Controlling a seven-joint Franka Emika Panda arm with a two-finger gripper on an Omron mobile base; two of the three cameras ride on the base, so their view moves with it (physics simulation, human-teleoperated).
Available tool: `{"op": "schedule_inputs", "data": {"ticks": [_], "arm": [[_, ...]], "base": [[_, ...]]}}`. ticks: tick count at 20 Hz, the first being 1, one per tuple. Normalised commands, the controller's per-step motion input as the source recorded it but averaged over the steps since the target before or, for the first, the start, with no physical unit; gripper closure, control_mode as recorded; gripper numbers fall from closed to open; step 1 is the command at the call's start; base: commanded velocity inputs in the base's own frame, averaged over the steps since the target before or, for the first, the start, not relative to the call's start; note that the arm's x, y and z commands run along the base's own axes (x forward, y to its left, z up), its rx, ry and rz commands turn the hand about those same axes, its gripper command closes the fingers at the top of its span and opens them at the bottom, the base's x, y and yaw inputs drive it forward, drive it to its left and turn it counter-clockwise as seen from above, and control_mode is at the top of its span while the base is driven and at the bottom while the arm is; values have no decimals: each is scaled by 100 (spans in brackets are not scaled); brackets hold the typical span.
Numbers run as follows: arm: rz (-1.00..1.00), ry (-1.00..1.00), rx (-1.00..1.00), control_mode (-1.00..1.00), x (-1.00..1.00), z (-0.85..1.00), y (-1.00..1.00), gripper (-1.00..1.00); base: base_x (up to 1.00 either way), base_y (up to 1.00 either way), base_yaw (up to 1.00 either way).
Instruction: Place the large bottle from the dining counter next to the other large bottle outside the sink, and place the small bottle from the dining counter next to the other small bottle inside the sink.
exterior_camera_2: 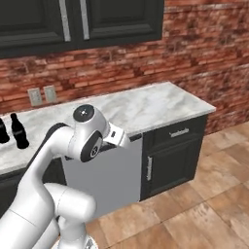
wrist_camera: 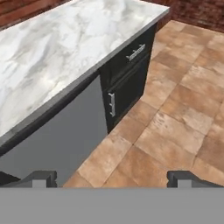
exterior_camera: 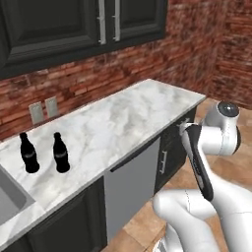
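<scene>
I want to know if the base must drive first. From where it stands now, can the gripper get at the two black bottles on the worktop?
Probably not without moving. The two black bottles stand far left by the sink, while the open gripper points down at the floor before the cabinets. Nothing blocks the worktop, but the reach looks long.

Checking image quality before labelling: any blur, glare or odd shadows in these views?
Left base view: two black cola-shaped bottles cast soft shadows on the white marble worktop; no glare. Right base view: evenly lit, slightly soft. Hand view: coarse, blurry floor tiles.
</scene>
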Motion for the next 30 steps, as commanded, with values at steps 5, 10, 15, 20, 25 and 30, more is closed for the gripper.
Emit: {"op": "schedule_inputs", "data": {"ticks": [5,10,15,20,25,30], "arm": [[0,0,0,100,0,0,0,-100],[0,0,0,100,0,0,0,-100],[0,0,0,100,0,0,0,-100],[0,0,0,100,0,0,0,-100],[0,0,0,100,0,0,0,-100],[0,0,0,100,0,0,0,-100]], "base": [[70,-38,-29],[98,-47,-29],[83,-48,-29],[54,-46,-37],[45,-33,-48],[51,-27,-48]]}}
